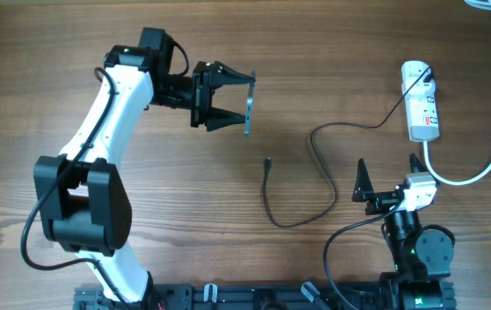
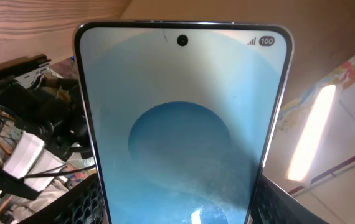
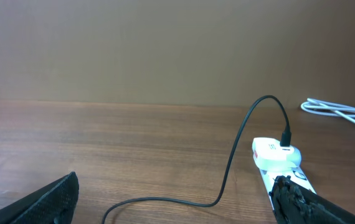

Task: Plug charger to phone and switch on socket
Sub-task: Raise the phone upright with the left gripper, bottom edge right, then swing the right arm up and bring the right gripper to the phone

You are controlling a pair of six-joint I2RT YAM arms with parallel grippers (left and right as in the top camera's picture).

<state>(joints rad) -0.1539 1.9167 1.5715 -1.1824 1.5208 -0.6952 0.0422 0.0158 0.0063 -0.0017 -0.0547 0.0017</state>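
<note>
Brown wood-grain table (image 1: 39, 52) fills the overhead view; the right wrist view shows a plain brown wall (image 3: 165, 50) behind it and the left wrist view a bright light strip (image 2: 311, 130). Toward 11 o'clock, the left gripper (image 1: 233, 99) pinches the flat rectangular turquoise-screened smartphone (image 1: 249, 110) by its long sides, on edge at the fingertips. The connector tip of the thin black curling charger cable (image 1: 332, 191) lies apart at its 5 o'clock. Near 4 o'clock the right gripper (image 1: 390, 176) stands spread wide and empty, the white oblong power strip (image 1: 420, 102) at its 1 o'clock.
</note>
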